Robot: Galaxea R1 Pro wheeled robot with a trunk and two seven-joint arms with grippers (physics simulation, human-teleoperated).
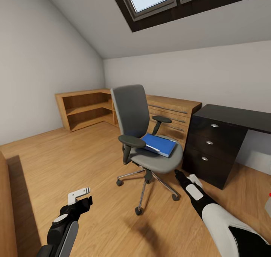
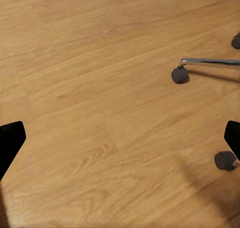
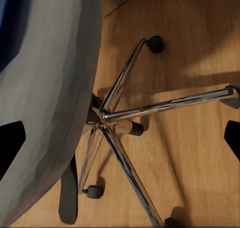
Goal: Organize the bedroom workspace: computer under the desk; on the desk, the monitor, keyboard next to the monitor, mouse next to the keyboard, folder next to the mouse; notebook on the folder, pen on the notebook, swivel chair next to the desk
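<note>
— Blue folder lies flat on the swivel chair seat, between the armrests; the desk stands just beside the chair. Which arm do you take?

— Your right gripper is near the seat's front edge, low, its fingers spread apart and empty. Raise it above the seat, then come in over the folder's near corner. The left gripper hangs open over bare floor. Expect the chair to roll if pushed.

Blue folder flat on grey swivel chair seat; black desk just beside.
</note>
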